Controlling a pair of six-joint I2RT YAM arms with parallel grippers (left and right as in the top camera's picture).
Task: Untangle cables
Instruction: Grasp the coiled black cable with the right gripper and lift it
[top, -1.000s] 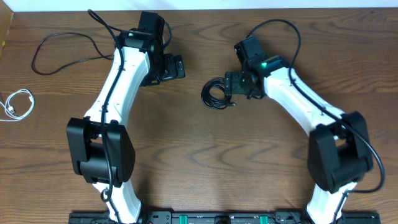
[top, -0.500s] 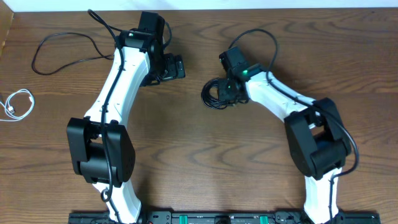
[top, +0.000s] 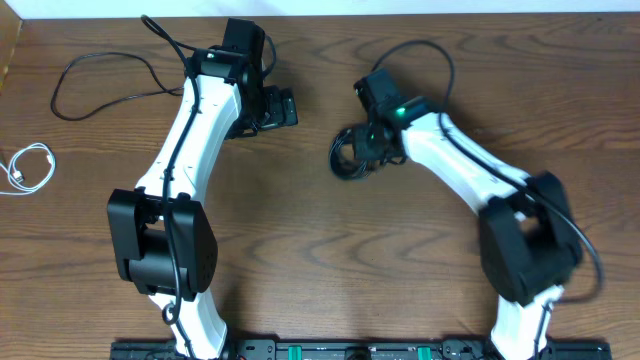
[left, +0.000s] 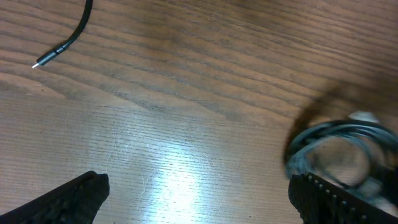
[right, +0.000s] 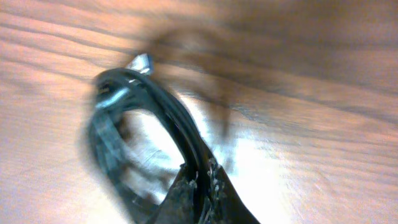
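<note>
**Black coil pinched on the right**

Brown wooden table (top: 300, 250) under both arms. Near the middle of it, a coiled black cable (top: 346, 160), wound in small rings. Right gripper (top: 372, 150) at the right side of those rings, squeezed tight on one strand. From the right wrist, all a bit blurry: dark fingertips (right: 198, 190) pressed together at the bottom, with the black strand running up from between them. At the top of the rings, a small silver plug (right: 140, 61).

Left gripper (top: 280, 108) over to the left of the coil, well apart from it and not touching it. Spread wide, as seen from the left wrist: one dark finger (left: 68, 199) in each bottom corner and bare wood in between. Same coil blurry at the right edge of that view. Up in its top left corner, a black plug end (left: 48, 59) lying flat on the wood. Hard to tell which cable it belongs to.

Far off by the top left corner of the table, a loose black cable (top: 95, 72), spread out in one big loop. Below that, right at the left edge, a white cable (top: 30, 167) in a small bundle, well apart from both black ones.
</note>
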